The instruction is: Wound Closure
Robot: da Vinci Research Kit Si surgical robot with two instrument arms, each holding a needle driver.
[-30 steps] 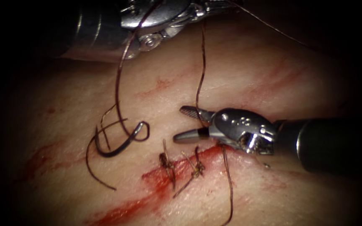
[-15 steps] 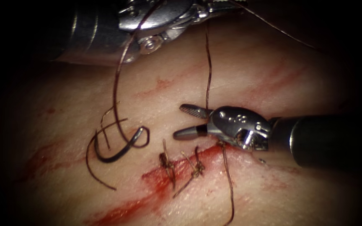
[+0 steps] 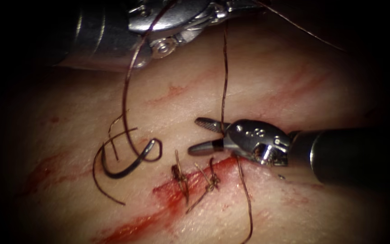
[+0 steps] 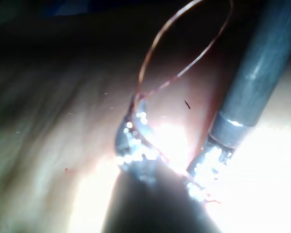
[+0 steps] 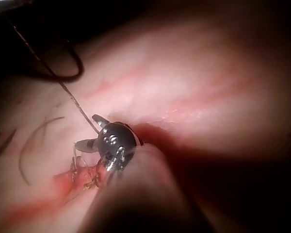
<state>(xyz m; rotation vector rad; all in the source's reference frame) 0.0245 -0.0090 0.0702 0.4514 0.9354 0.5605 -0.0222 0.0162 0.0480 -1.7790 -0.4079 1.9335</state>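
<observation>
The curved needle [image 3: 127, 165] hangs from its thread above the tissue [image 3: 271, 81] to the left of the cut [image 3: 168, 199], held by neither tool and not in the tissue. My left tool [image 3: 240, 6] is at the upper edge, shut on the thread [image 3: 225, 77]. That strand drops straight down into the open jaws of my right tool [image 3: 194, 135], close to their hinge. Below the right tool the thread enters the cut. In the right wrist view the open right tool [image 5: 86, 132] has the thread [image 5: 72, 99] between its jaws. The left tool [image 4: 136, 111] holds a thread loop [image 4: 184, 29].
Two tied stitches [image 3: 179, 174] [image 3: 211, 180] with short ends sit on the cut, in red fluid [image 3: 132, 228]. Loose thread curls [image 3: 100, 180] lie around the needle. The left tool's shaft [image 3: 100, 31] crosses the upper left; the right tool's shaft [image 3: 353, 156] comes in from the right.
The strand between the tools has straightened and shifted right, deeper into the right tool's open jaws. The right tool dipped slightly. The needle has moved slightly down.
</observation>
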